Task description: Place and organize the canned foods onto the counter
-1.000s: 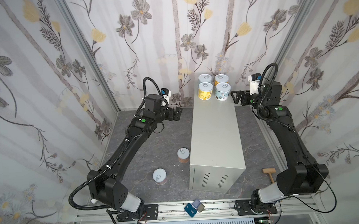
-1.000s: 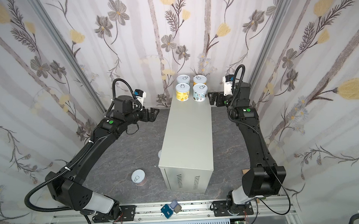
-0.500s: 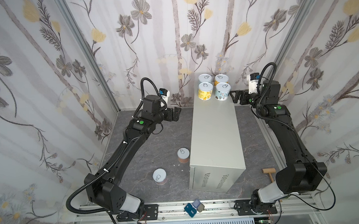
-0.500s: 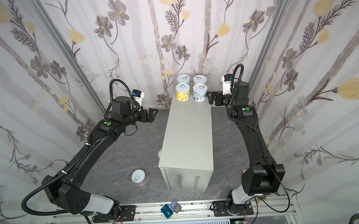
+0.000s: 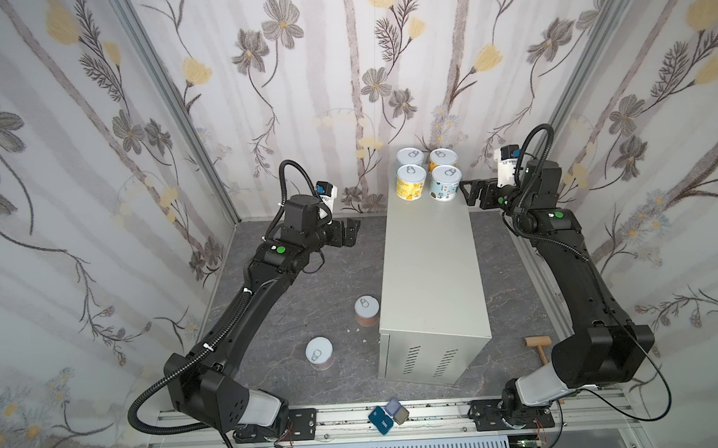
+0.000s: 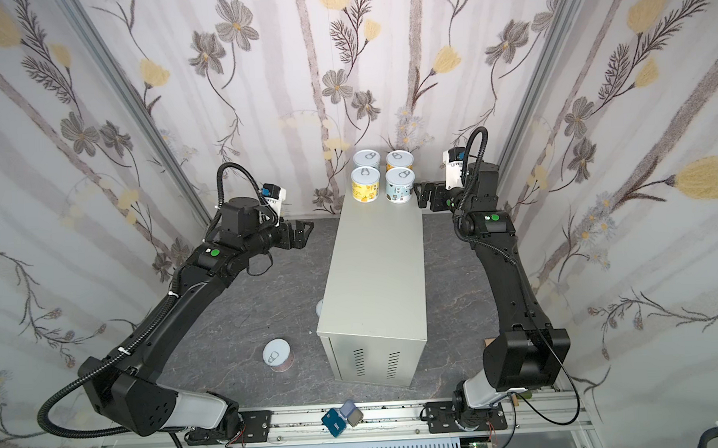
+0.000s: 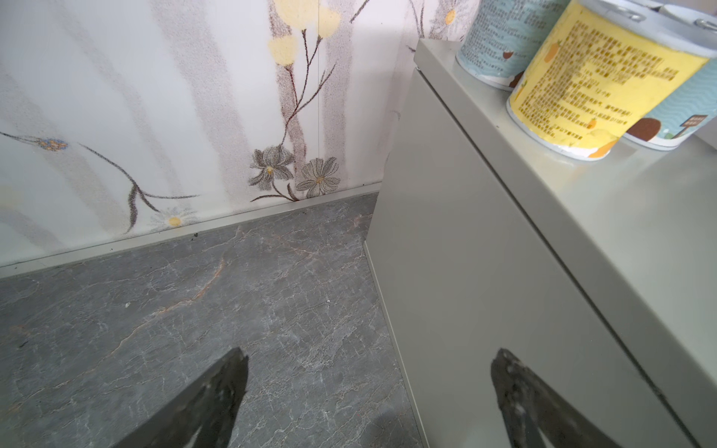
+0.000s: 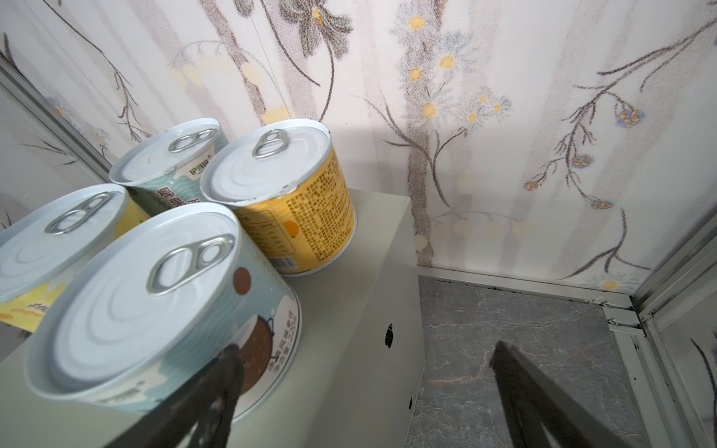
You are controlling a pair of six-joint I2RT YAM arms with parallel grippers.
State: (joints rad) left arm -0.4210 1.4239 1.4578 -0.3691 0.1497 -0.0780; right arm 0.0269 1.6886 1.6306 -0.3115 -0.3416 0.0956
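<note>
Progress: four of the six canned foods stand on the counter, a tall, long, light grey metal cabinet with a flat top (image 5: 430,272); two remain on the dark grey marbled floor (image 5: 310,285) to its left. Of these two, the pink-labelled can with a silver pull-tab lid (image 5: 319,353) stands upright, well apart from the cabinet. The salmon-labelled can (image 5: 366,311) stands upright just beside the cabinet's left wall. The four placed cans form a two-by-two block at the far end of the top. The light blue can (image 5: 409,158) and the orange can (image 5: 443,159) stand at the back. The yellow can (image 5: 410,182) and a second light blue can (image 5: 444,183) stand in front. The rest of the top is free for the two outstanding cans. Pose: the left arm reaches from the near rail toward the far wall. The left gripper (image 5: 351,229) hangs above the floor and points at the cabinet's left wall, jaws wide apart and empty. It is well apart from both floor cans. The right arm reaches up along the cabinet's right side. The right gripper (image 5: 470,193) sits at can height just beside the front light blue can, jaws spread and empty. Whether one finger (image 8: 217,388) touches that can cannot be determined.
</note>
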